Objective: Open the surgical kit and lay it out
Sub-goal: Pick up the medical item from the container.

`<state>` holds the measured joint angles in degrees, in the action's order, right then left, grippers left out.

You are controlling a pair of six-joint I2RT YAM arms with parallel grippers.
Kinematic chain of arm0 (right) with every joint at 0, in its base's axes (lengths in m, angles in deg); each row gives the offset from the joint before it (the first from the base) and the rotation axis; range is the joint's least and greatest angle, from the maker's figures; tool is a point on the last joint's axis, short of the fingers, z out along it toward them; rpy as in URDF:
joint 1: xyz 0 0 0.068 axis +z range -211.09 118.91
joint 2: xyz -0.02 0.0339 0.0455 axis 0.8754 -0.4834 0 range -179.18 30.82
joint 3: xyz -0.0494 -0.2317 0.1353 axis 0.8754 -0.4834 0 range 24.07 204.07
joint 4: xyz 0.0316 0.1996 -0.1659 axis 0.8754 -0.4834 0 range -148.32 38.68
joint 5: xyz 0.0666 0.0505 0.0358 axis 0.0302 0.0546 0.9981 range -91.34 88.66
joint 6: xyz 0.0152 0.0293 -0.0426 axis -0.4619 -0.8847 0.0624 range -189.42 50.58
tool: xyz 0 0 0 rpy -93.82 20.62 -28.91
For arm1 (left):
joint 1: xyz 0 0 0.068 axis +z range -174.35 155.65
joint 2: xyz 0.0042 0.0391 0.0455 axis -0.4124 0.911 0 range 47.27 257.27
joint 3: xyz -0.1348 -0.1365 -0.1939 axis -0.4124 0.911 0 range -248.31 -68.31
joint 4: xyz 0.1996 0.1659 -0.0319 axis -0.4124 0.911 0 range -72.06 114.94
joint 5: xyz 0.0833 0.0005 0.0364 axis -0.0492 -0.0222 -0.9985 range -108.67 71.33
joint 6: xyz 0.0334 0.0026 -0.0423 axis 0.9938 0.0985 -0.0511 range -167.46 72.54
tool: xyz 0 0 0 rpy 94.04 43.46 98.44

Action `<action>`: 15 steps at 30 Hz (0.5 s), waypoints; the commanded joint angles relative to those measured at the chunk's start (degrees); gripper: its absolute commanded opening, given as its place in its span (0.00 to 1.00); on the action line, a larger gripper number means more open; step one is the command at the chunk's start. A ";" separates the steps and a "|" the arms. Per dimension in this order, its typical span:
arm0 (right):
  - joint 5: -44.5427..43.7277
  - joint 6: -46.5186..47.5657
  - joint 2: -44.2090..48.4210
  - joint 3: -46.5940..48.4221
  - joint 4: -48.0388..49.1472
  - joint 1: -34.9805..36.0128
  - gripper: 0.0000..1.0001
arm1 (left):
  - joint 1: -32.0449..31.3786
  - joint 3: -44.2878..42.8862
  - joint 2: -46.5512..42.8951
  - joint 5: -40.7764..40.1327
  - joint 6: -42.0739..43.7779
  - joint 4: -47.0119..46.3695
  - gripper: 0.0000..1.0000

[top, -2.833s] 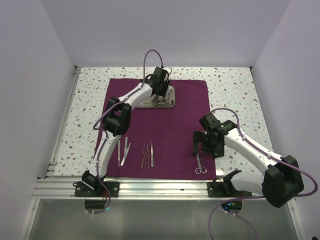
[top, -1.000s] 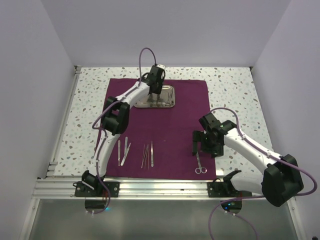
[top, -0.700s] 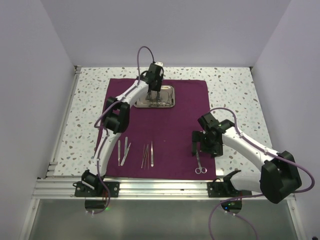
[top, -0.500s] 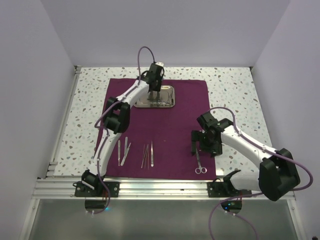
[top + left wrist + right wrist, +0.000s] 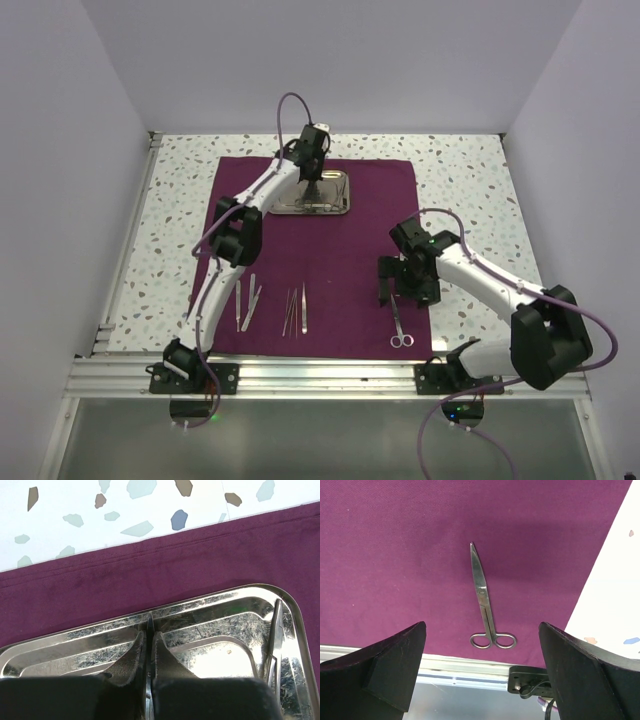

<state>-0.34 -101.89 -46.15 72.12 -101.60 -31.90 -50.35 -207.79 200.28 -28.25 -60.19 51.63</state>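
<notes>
I am clamping the left tool [image 5: 149, 639] on a thin instrument [image 5: 150, 622] inside the steel tray [image 5: 227, 596] on the purple cloth [image 5: 150, 572]; the right tool [image 5: 482, 627] is hanging wide apart above scissors [image 5: 481, 592].

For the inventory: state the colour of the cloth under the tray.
Plain dark maroon-purple cloth; shows best in the left wrist view.

Left arm [image 5: 262, 190] reached far forward, nearly fully stretched, wrist bent down. Left gripper [image 5: 312, 183] pointed downward, fingers [image 5: 161, 652] pressed together on a thin instrument [image 5: 150, 622]. Right arm [image 5: 480, 275] bent at elbow, forearm swung inward toward the middle. Right gripper [image 5: 482, 626] hung above the surface, jaws spread wide, holding nothing, touching nothing.
</notes>
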 commanded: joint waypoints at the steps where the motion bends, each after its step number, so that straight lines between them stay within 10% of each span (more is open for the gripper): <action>1: 0.32 0.92 -0.64 2.57 0.98 -0.19 0.98 | 0.60 3.33 3.00 2.20 -0.28 9.11 0.00; 15: 2.08 1.44 -0.90 5.21 2.29 -0.10 0.98 | 10.79 22.76 -15.28 35.85 -15.65 -11.10 0.00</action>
<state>0.18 -101.30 -46.83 74.92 -100.64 -31.90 -41.28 -185.89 188.42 -2.61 -70.70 42.74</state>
